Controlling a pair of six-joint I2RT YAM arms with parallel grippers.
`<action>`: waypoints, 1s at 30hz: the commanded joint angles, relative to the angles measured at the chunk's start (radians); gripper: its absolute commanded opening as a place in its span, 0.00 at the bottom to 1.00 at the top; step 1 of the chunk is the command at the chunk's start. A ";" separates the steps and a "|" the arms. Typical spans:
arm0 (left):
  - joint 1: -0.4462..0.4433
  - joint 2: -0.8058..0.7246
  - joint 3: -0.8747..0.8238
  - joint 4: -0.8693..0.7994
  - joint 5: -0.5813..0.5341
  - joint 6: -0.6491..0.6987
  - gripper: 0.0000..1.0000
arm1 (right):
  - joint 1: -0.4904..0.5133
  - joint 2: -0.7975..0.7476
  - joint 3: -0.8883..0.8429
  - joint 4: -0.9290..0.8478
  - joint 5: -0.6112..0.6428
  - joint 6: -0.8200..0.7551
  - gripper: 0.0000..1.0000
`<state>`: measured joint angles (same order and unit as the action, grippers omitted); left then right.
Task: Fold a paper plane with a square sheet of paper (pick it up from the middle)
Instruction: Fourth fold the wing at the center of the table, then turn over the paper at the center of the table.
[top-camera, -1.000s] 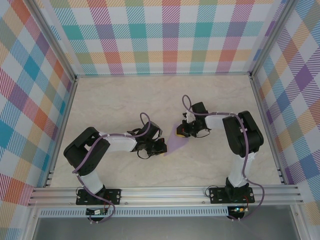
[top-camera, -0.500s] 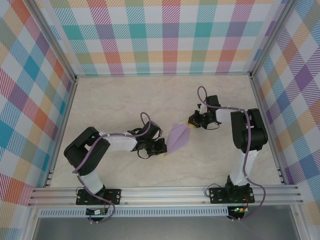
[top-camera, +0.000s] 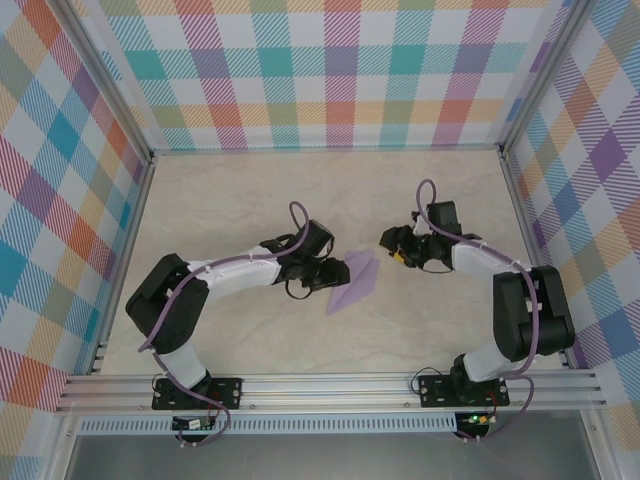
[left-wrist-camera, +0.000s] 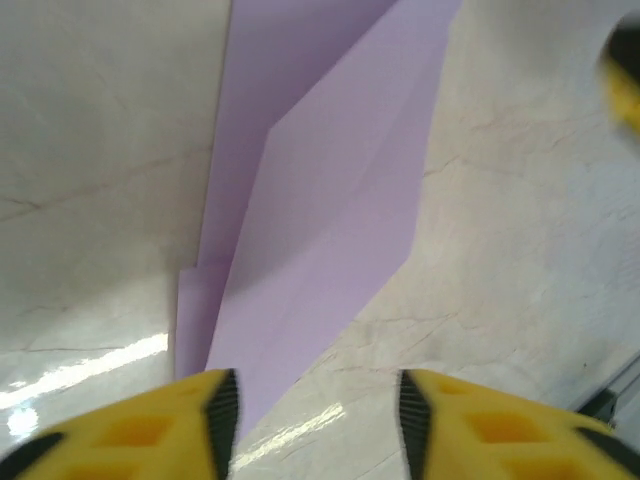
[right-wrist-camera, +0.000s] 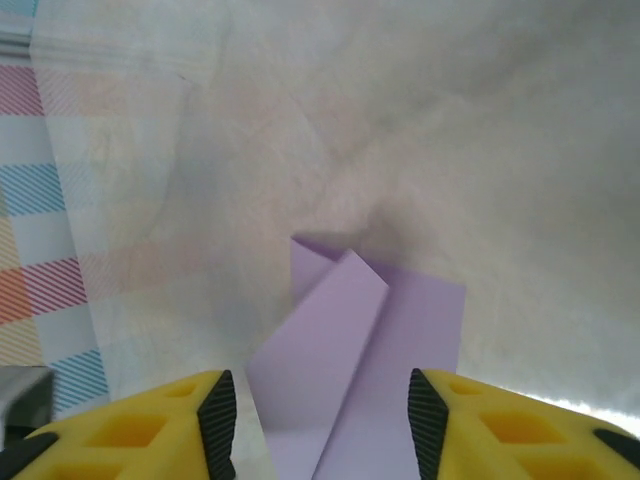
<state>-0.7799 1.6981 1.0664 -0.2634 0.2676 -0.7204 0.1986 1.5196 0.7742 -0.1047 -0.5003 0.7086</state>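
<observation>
Pale marble surface (top-camera: 250, 200) between checked walls (top-camera: 340, 80), left tool (top-camera: 331, 273) part open above the left edge of the folded lavender paper (top-camera: 356, 280) lying flat mid-surface, right tool (top-camera: 386, 242) half open, just beside the paper's right tip, off the paper it covered a second ago.

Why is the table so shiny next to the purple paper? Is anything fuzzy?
Left wrist view: glare makes white streaks on the table beside the folded lavender paper, and a yellow shape at the right edge is blurred. Right wrist view: a soft grey shadow lies behind the paper. Top view: even light, sharp.
</observation>
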 joint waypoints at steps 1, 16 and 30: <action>0.028 -0.052 0.019 -0.090 -0.130 0.002 0.60 | 0.040 -0.033 -0.056 0.043 -0.029 0.094 0.55; 0.230 -0.177 -0.137 0.041 -0.067 -0.031 1.00 | 0.218 0.109 -0.076 0.233 0.028 0.221 0.47; 0.314 -0.178 -0.197 0.112 0.081 -0.095 1.00 | 0.266 0.198 -0.078 0.384 -0.027 0.218 0.37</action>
<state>-0.4877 1.5307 0.8795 -0.1787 0.2958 -0.7967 0.4522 1.6993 0.6971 0.2047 -0.4984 0.9245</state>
